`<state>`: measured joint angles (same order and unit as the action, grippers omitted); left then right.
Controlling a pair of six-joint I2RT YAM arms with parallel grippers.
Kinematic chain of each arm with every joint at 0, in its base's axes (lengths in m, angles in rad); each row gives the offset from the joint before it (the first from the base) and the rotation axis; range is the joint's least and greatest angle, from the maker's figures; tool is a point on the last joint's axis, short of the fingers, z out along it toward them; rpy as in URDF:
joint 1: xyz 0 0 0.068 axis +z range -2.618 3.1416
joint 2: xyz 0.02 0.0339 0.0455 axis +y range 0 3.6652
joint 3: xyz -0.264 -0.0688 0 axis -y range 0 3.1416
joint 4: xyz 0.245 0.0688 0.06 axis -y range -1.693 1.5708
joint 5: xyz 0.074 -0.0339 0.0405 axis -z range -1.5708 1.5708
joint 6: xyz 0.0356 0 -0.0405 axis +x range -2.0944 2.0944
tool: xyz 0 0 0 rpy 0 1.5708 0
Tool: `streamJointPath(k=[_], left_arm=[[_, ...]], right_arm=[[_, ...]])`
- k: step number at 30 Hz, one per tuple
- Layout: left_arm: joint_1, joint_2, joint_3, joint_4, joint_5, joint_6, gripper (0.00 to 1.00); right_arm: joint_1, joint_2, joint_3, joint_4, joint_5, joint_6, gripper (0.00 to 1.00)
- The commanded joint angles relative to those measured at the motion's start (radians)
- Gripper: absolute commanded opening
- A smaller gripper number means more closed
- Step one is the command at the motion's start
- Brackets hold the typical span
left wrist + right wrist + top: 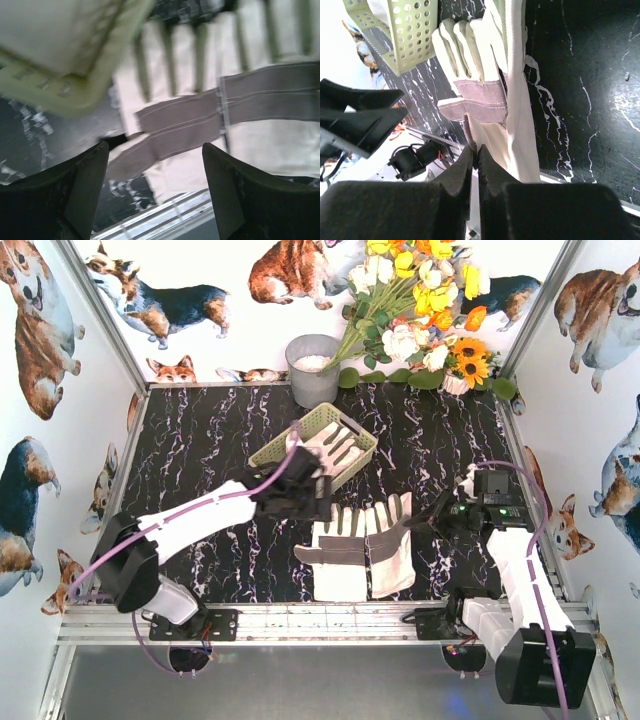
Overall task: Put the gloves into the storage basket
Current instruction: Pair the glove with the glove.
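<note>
Left arm: reaches from its base at the lower left of the top view up and rightward to frame centre, forearm in a white cover, wrist bent over the near corner of the storage basket [283, 435]. Left pincer [155, 147]: open, both dark fingers spread wide at the bottom of its wrist view, nothing between them; the basket's rim sits at that view's upper left and the grey palm patches of two gloves lie beyond the gap. Right arm: rises from the lower right of the top view, elbow folded, wrist turned toward frame centre. Right pincer [476, 152]: closed, fingers pressed together, tips at the edge of the nearer glove; a thin grey strip of fabric stands just at the tips, and whether it is nipped cannot be told. Gloves, three seen: one glove in the basket [335, 445], off-white, fingers toward the upper right; a left-lying glove [340, 560] and a right-lying glove [392, 545], side by side and overlapping on the surface [200, 460] just below the basket in the top view, fingers pointing up-frame, each cream with a grey band across the palm and a wide pale cuff. Storage basket: shallow, pale yellow-green, perforated sides, set diagonally at frame centre. Surface: black with white veining.
</note>
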<state>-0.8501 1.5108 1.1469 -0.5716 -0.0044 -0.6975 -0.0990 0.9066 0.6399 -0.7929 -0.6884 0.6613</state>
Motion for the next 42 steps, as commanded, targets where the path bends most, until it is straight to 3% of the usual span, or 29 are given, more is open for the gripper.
streamJointPath(k=[1, 8, 18, 29, 33, 38, 42], left_arm=[[0.090, -0.078, -0.125, -0.010, 0.092, 0.049, 0.69], [0.202, -0.130, -0.297, 0.060, 0.215, 0.086, 0.61], [0.228, -0.157, -0.481, 0.190, 0.374, 0.084, 0.44], [0.233, -0.127, -0.486, 0.297, 0.472, 0.087, 0.42], [0.234, -0.100, -0.474, 0.316, 0.491, 0.088, 0.33], [0.233, -0.089, -0.487, 0.329, 0.499, 0.084, 0.12], [0.235, -0.100, -0.501, 0.329, 0.493, 0.077, 0.05]], right_arm=[[0.054, -0.011, 0.069, 0.006, 0.026, 0.008, 0.00], [0.162, 0.009, 0.112, -0.008, 0.099, 0.049, 0.00], [0.310, 0.029, 0.120, 0.077, 0.200, 0.182, 0.00], [0.351, 0.036, 0.162, 0.064, 0.230, 0.197, 0.00], [0.378, 0.034, 0.170, 0.074, 0.233, 0.217, 0.00], [0.453, 0.044, 0.153, 0.134, 0.263, 0.276, 0.00], [0.538, 0.068, 0.131, 0.220, 0.312, 0.345, 0.00]])
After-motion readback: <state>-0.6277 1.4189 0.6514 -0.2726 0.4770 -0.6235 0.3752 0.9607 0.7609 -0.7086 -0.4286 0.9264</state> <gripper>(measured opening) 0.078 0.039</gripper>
